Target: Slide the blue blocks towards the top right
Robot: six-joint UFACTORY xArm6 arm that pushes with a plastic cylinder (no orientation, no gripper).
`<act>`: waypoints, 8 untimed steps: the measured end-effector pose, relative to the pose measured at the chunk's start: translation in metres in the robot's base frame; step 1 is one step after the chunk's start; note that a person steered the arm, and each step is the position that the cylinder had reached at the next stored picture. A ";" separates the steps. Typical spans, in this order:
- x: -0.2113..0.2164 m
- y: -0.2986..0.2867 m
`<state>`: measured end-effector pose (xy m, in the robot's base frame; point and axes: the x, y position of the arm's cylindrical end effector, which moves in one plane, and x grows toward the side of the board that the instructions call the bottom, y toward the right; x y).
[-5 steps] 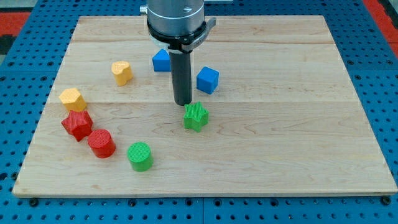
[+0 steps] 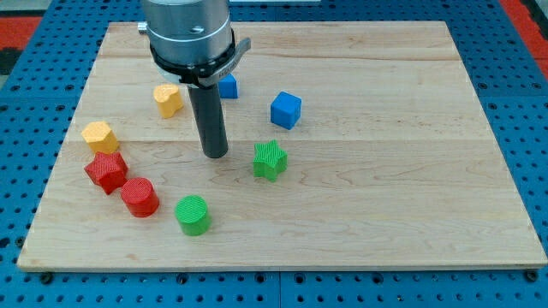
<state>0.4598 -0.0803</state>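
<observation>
A blue cube (image 2: 286,110) sits right of centre in the upper half of the wooden board (image 2: 385,188). A second blue block (image 2: 229,86) lies further left; the arm's body hides most of it, so its shape is unclear. My tip (image 2: 215,155) rests on the board left of the green star block (image 2: 270,160). The tip is below the hidden blue block and below-left of the blue cube. It touches no block.
A yellow block (image 2: 169,99) lies upper left, another yellow block (image 2: 100,136) at the left edge. A red star block (image 2: 106,171) and a red cylinder (image 2: 139,197) sit lower left. A green cylinder (image 2: 193,215) is near the bottom.
My tip has moved left, from just above the green star to a spot well to its left. The arm now covers more of the left blue block. No block has moved.
</observation>
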 end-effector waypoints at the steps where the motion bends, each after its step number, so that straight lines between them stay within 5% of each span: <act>1: -0.013 0.000; 3: -0.013 0.017; 5: -0.032 0.100; 7: -0.092 0.053; 8: -0.100 0.074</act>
<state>0.3594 -0.0067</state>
